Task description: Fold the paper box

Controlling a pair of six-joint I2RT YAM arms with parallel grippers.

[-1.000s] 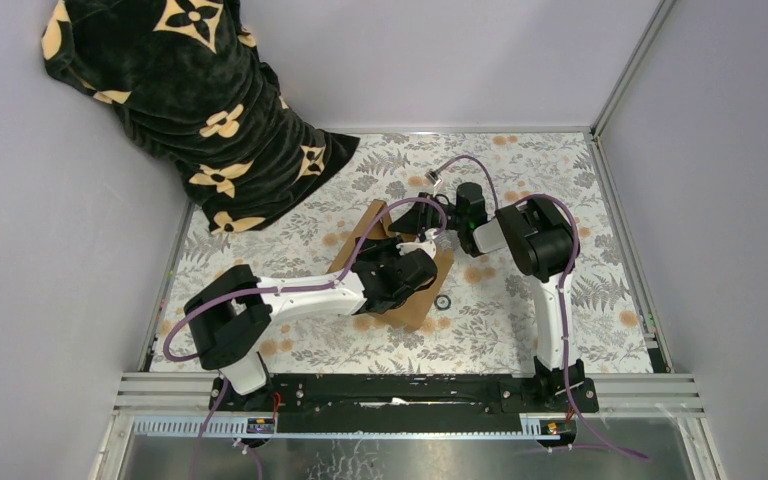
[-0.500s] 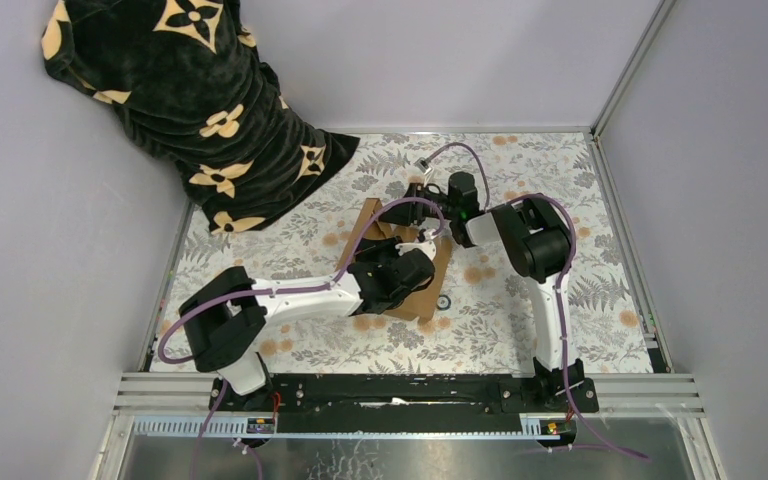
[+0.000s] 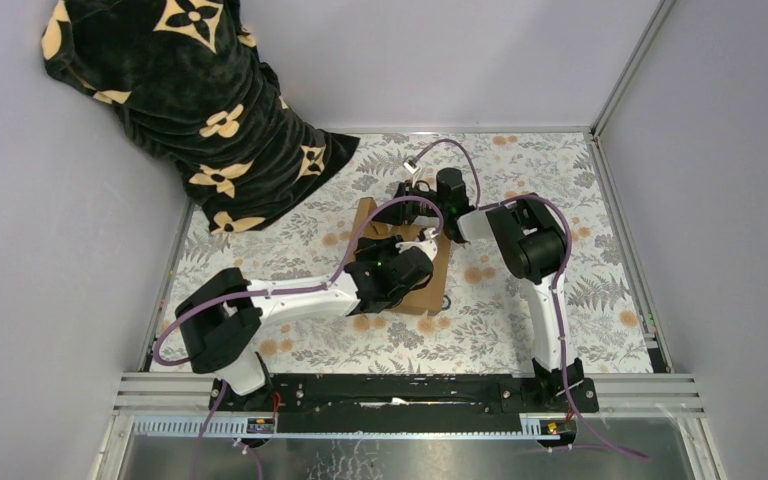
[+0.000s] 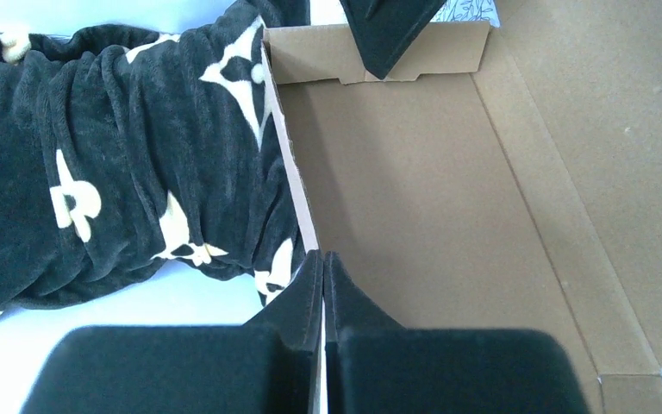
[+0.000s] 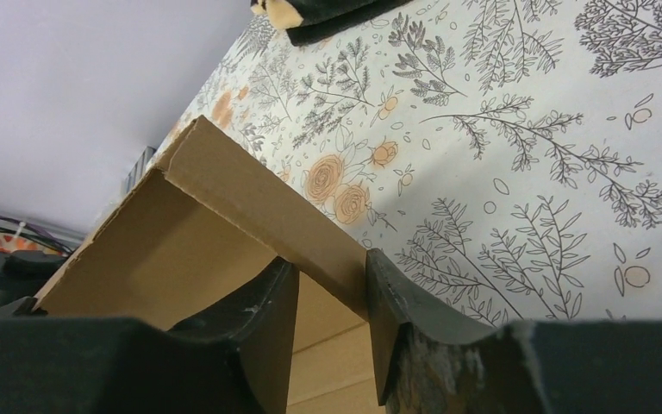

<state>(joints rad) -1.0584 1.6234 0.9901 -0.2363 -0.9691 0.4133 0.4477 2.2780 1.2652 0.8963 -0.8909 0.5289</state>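
— Pinching anything, the left gripper (image 4: 321, 263)?

— Yes. Its two black fingers are pressed together on the raised side wall of the paper box (image 4: 414, 190), with the thin cardboard edge caught between the tips. The box's floor panel runs ahead of the fingers and to their right. A wider flat panel lies further right.

— And the right gripper (image 5: 329, 263)?

— It meets the box at the end far from the left gripper, on the short notched end flap. That flap passes between its fingers and stands tilted up off the table (image 5: 526, 129), which has a leaf-and-flower print. The flap looks clamped, though the wrist camera sees the contact from too low an angle for me to be sure.

— Any marks on the things nearby?

— A pattern. Left of the left gripper, just past the wall it holds, lies a black plush blanket (image 4: 121, 147) with cream four-petal flower motifs, like a fashion monogram.
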